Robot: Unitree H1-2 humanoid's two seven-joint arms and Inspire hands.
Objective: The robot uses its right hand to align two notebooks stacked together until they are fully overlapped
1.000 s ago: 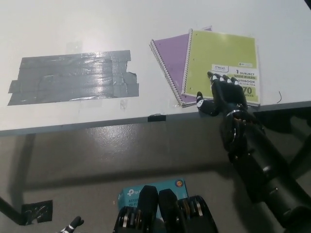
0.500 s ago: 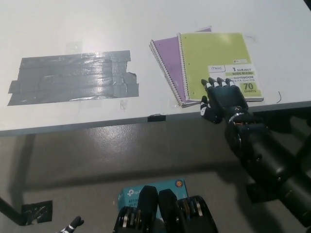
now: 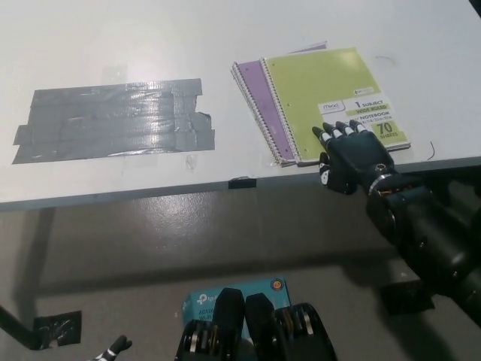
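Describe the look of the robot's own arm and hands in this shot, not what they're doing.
The right hand is glossy black with white bands behind its fingertips and a white patch on its thumb side. Its forearm is thick, black and rounded, with a ringed wrist showing small coloured specks. Only dark-and-white fingertips of the left hand show at the bottom edge.

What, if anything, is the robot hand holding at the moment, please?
Nothing is held: the right robot hand lies open, fingertips pressing the cover of the green notebook.
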